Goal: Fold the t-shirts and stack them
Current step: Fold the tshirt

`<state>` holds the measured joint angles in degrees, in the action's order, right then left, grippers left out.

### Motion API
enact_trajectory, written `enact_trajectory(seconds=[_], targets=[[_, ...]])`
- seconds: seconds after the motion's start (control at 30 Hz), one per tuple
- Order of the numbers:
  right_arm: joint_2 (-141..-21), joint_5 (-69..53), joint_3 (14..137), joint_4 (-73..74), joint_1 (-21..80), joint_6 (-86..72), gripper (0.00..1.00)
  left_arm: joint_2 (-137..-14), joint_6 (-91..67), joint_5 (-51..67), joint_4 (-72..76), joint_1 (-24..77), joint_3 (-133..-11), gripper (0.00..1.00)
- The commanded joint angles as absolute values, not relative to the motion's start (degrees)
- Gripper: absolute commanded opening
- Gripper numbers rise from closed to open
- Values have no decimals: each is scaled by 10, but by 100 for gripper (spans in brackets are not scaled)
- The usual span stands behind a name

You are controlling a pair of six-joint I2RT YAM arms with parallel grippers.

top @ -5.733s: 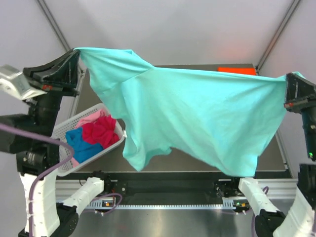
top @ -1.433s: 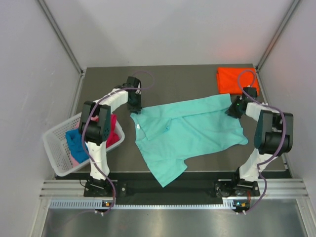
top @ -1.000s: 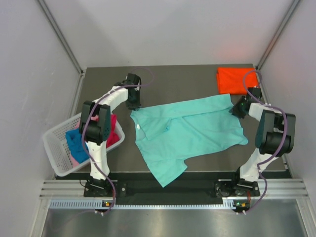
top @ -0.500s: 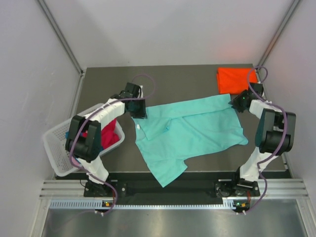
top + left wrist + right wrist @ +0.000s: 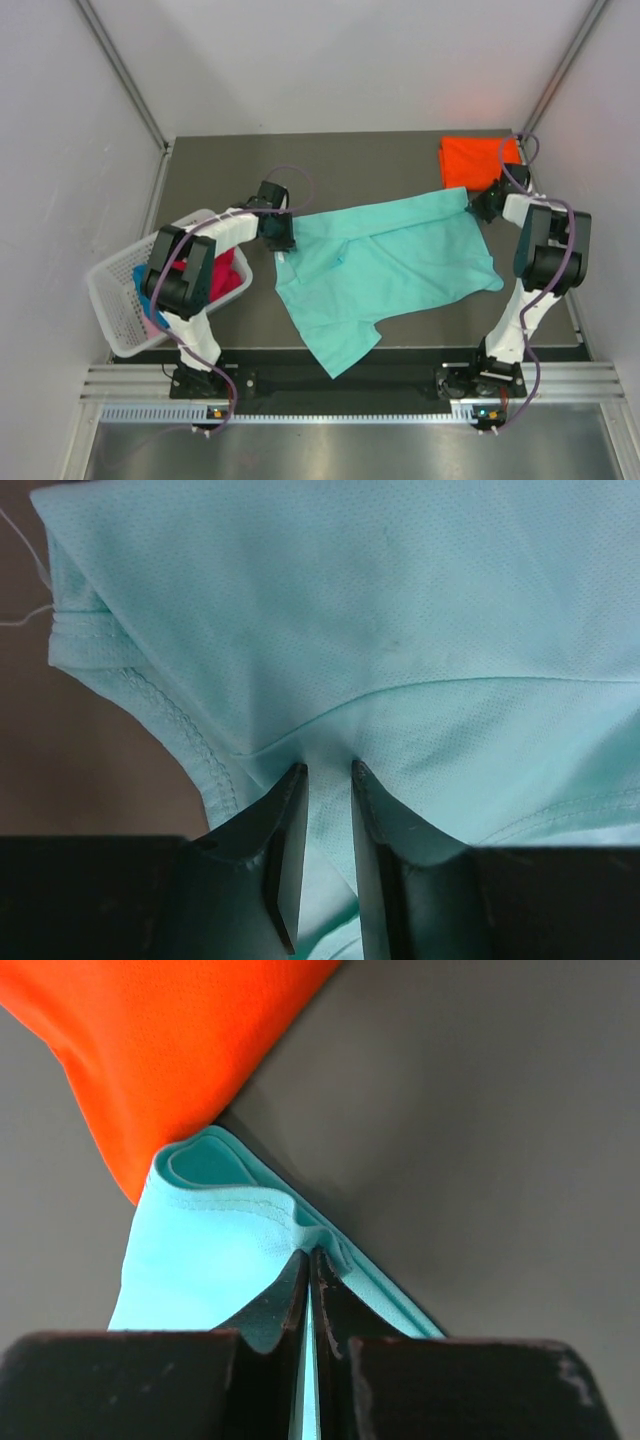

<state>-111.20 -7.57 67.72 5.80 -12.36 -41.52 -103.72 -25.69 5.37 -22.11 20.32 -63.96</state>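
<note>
A teal t-shirt [image 5: 390, 260] lies spread and creased on the dark table. My left gripper [image 5: 283, 235] sits at the shirt's left edge. In the left wrist view its jaws [image 5: 328, 770] are part open over a ridge of the teal cloth [image 5: 400, 600]. My right gripper [image 5: 480, 207] is at the shirt's far right corner. In the right wrist view it [image 5: 310, 1252] is shut on the hem of the teal cloth [image 5: 210, 1250]. A folded orange t-shirt [image 5: 475, 160] lies just beyond that corner and also shows in the right wrist view [image 5: 160, 1040].
A white lattice basket [image 5: 105, 275] stands at the table's left edge, holding a magenta-red shirt [image 5: 228, 272] and others mostly hidden by my left arm. Grey walls close in the table on three sides.
The teal shirt, earlier held stretched in the air, now lies on the table. Both grippers moved back onto it: the left to its left edge, the right to its far right corner.
</note>
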Motion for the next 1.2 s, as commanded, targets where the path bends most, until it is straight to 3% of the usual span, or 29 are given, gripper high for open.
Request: enact_trajectory(seconds=[0.0,0.03,0.17,0.3,0.47,0.63,0.87,0.93,1.17], targets=[[-1127,-59,720,54,-142,-387,1,-1069,-257,11,-164,204,-648,30],[-1124,-63,724,60,-142,-380,4,-1079,-252,9,-170,203,-667,30],[-1070,-76,726,110,-142,-364,30,-1116,-236,4,-252,203,-793,29],[-1003,-47,732,197,-155,-338,38,-1046,-222,-28,-271,211,-820,31],[-922,-16,724,352,-186,-332,40,-930,-202,-24,-279,299,-732,32],[-815,-47,643,400,-231,-358,41,-802,-213,23,-275,429,-632,33],[-730,-83,512,423,-308,-320,42,-670,-253,-31,-261,610,-502,34],[-713,-96,479,421,-308,-314,42,-657,-263,-46,-245,659,-474,38],[-711,-85,425,396,-309,-315,42,-681,-331,-104,-221,747,-406,38]])
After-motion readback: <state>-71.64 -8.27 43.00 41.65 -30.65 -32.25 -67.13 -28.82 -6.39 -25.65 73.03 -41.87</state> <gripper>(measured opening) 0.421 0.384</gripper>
